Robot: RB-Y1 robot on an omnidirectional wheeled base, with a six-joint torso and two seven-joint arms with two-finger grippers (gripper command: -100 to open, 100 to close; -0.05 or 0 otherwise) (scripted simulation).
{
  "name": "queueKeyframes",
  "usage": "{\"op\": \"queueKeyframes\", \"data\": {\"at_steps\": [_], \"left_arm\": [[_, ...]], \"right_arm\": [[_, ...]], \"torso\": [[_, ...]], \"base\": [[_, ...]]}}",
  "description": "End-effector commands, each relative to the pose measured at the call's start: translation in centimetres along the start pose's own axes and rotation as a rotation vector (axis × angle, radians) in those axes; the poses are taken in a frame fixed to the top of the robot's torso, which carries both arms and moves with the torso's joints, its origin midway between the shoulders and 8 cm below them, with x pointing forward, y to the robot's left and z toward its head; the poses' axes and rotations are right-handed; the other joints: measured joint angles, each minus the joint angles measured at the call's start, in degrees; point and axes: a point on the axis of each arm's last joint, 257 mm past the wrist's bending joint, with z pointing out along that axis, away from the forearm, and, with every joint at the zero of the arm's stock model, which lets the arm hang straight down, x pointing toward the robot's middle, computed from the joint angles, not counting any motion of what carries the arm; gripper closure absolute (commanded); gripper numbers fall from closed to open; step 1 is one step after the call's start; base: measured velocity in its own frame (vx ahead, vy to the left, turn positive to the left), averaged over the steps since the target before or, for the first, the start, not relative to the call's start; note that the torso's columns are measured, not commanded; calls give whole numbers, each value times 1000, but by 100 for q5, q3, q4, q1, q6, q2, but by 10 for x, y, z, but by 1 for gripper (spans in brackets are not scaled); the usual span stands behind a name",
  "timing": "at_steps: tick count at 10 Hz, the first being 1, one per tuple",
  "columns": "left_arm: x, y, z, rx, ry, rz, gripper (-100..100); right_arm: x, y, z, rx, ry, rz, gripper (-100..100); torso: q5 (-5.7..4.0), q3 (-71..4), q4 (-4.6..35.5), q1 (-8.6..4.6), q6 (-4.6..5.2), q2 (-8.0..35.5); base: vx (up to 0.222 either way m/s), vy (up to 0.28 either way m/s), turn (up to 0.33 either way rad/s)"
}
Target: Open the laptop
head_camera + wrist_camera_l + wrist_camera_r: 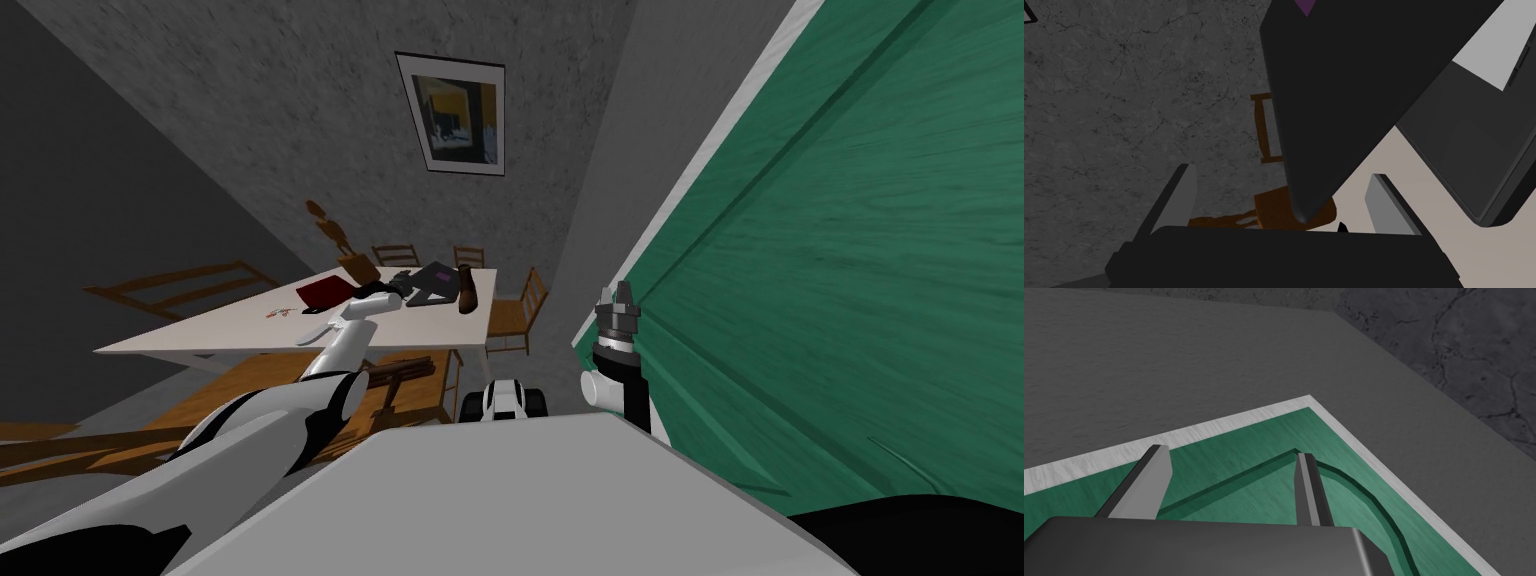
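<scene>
Laptop (pixel 432 282) is lying on the far part of the white table (pixel 240 328), and my left arm is reaching across to it while the right is hanging well apart beside the green door (pixel 850 280); the left is plainly the nearer one. Through the left wrist camera I am seeing the left gripper (pixel 1280 172) with its fingers (pixel 1174 200) standing wide apart, gripping nothing, and a corner of the dark lid (pixel 1349 75) is pointing down into the gap between them, close to the gripper's body. The lid's edges are running away from that corner, up and outward from the hand, and the grey base (pixel 1464 150) is lying off to one side with a wedge of table showing between the two, so I am judging the lid to be partly raised already. Whatever comes next is turning on that corner sitting between the blades without either one touching it. The right gripper (pixel 1231 452) is also standing spread, facing the door panel. I am finding no brand, label or readable writing; only a small purple patch is showing on the lid.
</scene>
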Motion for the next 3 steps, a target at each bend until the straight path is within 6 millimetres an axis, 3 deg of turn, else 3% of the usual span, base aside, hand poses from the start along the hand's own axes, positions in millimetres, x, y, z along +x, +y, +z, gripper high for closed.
{"op": "queueKeyframes", "data": {"at_steps": [1, 3], "left_arm": [[0, 0, 0, 0, 0, 0, 0], [0, 0, 0, 0, 0, 0, 0]], "right_arm": [[0, 0, 0, 0, 0, 0, 0], [0, 0, 0, 0, 0, 0, 0]], "torso": [[5, -4, -6, 4, 0, -6], [7, -8, -10, 7, 0, -13]], "base": [[0, 0, 0], [0, 0, 0]]}}
